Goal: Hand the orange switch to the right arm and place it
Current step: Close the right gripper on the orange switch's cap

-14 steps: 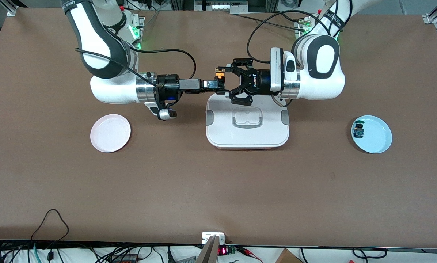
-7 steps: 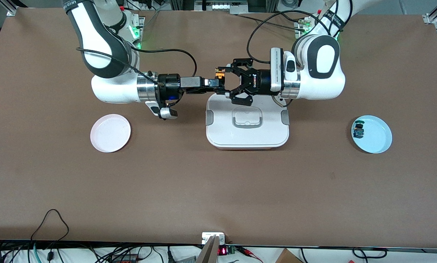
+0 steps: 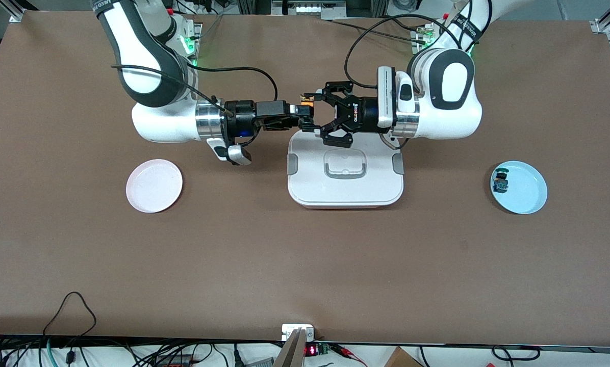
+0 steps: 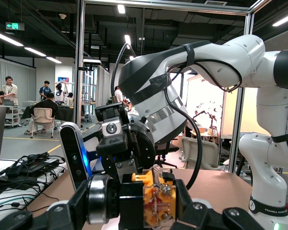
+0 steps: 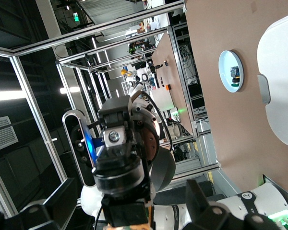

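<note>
The orange switch [image 3: 308,105] hangs in the air over the edge of the white box nearest the arms' bases, with my left gripper [image 3: 312,109] shut on it. The left wrist view shows its orange body [image 4: 158,201] clamped between the claw jaws of the left gripper [image 4: 156,211]. My right gripper [image 3: 302,115] comes in level from the right arm's end, open, its slim fingers reaching alongside the switch. In the right wrist view the switch [image 5: 133,223] sits low between the wide-spread jaws of the right gripper [image 5: 124,213], with no contact visible.
A white lidded box [image 3: 305,191] lies mid-table under the two grippers. A pink plate [image 3: 154,185] lies toward the right arm's end. A blue plate [image 3: 527,196] holding a blue-green switch [image 3: 501,182] lies toward the left arm's end.
My right arm has slid slightly toward the left gripper, keeping its open fingers around the switch. The left arm and the switch have stayed still.
</note>
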Controlling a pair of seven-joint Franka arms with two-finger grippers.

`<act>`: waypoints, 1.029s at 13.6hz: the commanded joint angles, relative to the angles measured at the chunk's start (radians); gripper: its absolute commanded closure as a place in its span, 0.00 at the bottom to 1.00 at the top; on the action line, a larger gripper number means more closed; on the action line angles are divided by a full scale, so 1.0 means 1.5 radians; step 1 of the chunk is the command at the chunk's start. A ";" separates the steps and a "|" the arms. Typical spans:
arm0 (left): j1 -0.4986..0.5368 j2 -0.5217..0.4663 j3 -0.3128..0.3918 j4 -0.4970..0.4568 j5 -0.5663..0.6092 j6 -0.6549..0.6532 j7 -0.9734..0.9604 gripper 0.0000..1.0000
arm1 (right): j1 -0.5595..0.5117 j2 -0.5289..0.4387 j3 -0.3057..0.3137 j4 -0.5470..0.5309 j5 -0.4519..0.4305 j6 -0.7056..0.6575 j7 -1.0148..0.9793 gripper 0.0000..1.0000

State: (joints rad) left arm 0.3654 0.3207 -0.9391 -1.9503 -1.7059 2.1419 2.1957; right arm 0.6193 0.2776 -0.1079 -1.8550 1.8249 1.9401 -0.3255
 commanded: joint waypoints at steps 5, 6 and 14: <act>0.007 -0.008 -0.009 -0.001 -0.028 0.004 0.020 1.00 | 0.008 -0.008 -0.004 -0.011 0.005 0.011 -0.069 0.70; 0.007 -0.008 -0.009 0.000 -0.028 0.004 0.020 1.00 | 0.007 -0.011 -0.004 -0.011 0.005 0.010 -0.069 0.86; 0.008 -0.008 -0.009 0.001 -0.028 0.004 0.020 0.89 | 0.007 -0.016 -0.004 -0.011 0.005 0.008 -0.069 1.00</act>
State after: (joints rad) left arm 0.3654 0.3205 -0.9401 -1.9498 -1.7059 2.1431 2.2148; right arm 0.6212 0.2711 -0.1095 -1.8571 1.8260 1.9450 -0.4019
